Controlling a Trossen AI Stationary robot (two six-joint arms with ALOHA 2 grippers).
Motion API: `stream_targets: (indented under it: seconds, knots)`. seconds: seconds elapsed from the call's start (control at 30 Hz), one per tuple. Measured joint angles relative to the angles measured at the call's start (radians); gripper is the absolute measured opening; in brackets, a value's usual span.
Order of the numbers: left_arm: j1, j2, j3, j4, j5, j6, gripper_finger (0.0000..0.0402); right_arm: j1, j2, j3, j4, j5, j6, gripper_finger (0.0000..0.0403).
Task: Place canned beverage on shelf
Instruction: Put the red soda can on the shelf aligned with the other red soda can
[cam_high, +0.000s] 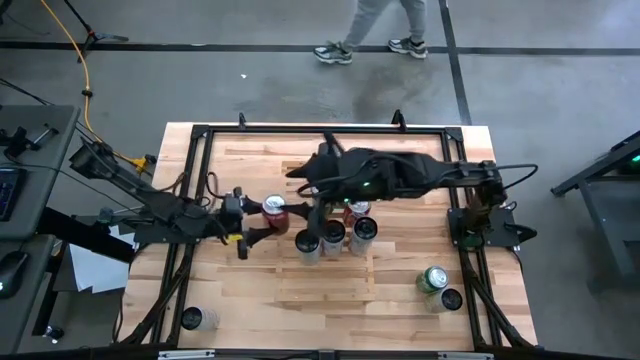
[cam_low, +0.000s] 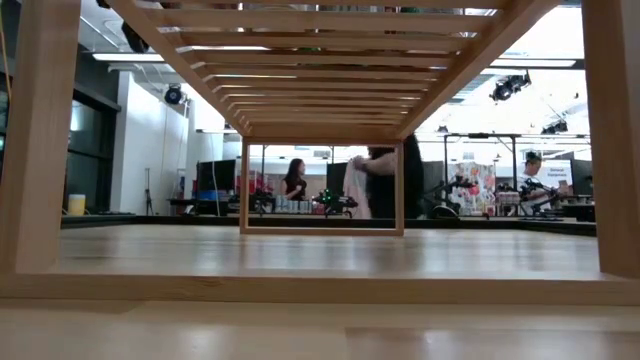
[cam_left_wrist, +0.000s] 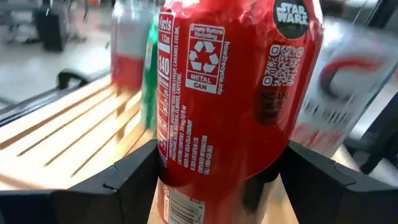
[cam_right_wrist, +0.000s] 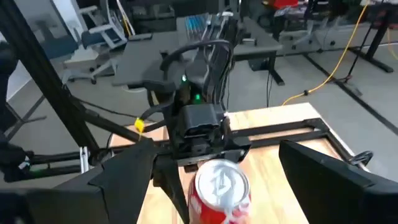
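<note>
A red can (cam_high: 274, 207) stands upright over the slatted wooden shelf (cam_high: 260, 165), left of three upright cans (cam_high: 333, 236). My left gripper (cam_high: 252, 216) reaches in from the table's left and is shut on the red can (cam_left_wrist: 230, 106). My right gripper (cam_high: 318, 212) reaches in from the right and is open. Its two fingers (cam_right_wrist: 124, 177) stand wide apart on either side of the red can's top (cam_right_wrist: 221, 185) without touching it. The low view shows the underside of the shelf (cam_low: 320, 60) and the room beyond. My left gripper pinches the red can's lower side wall (cam_left_wrist: 180, 180) between its two fingers (cam_left_wrist: 127, 180), which come in level from the table's left. The can stands upright in the hold. Its bottom is out of the frame, so I cannot tell whether it rests on the shelf.
A fourth can (cam_high: 357, 208) stands on the shelf behind the three, under my right arm. A green can (cam_high: 432, 279) and another can (cam_high: 451, 298) are at the near right of the table, and one can (cam_high: 192, 318) at the near left. A person walks beyond the far edge (cam_high: 375, 30).
</note>
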Motion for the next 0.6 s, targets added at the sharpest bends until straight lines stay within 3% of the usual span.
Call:
stream_targets:
  seconds: [0.1,0.23,0.6]
  knots:
    - [0.000,0.010,-0.097,0.209,0.004,0.020,0.0270,0.001,-0.009,0.000,-0.011,0.010,0.000,0.0329]
    - [0.000,0.027,-0.178,0.341,0.008,0.025,0.0270,0.001,-0.021,-0.001,-0.010,0.019,0.000,0.0329]
    - [0.027,0.140,-0.181,0.415,0.059,0.051,0.0270,0.000,-0.022,-0.001,-0.011,0.078,-0.006,0.0330]
